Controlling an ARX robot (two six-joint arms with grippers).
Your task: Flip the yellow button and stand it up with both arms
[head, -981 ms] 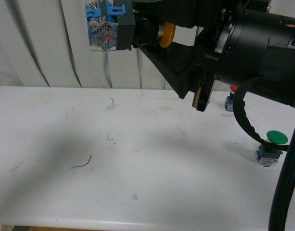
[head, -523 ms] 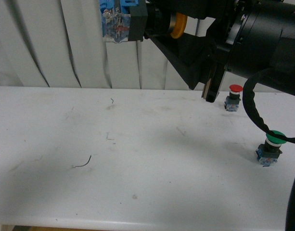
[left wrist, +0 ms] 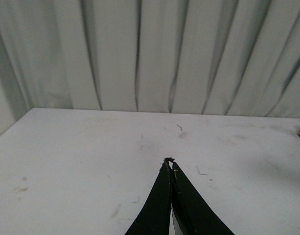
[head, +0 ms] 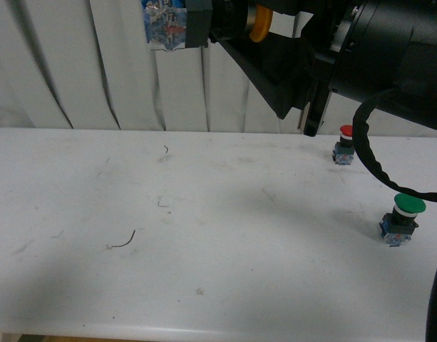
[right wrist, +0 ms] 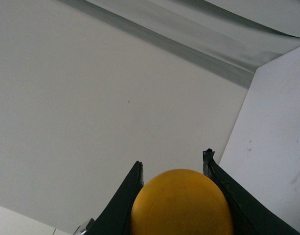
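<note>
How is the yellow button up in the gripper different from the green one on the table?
The yellow button is clamped in the right gripper high above the table; the green button stands free on it. The yellow button lies sideways; the green button is upright, cap on top. Their caps are yellow against green. Both have a mushroom cap on a bluish block.

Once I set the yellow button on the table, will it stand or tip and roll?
Cap-down it would likely tip or roll: the yellow button has a domed cap between the right fingers. Its blue block looks squarer, probably the steadier base. It seems rigid plastic, unlikely to flex.
</note>
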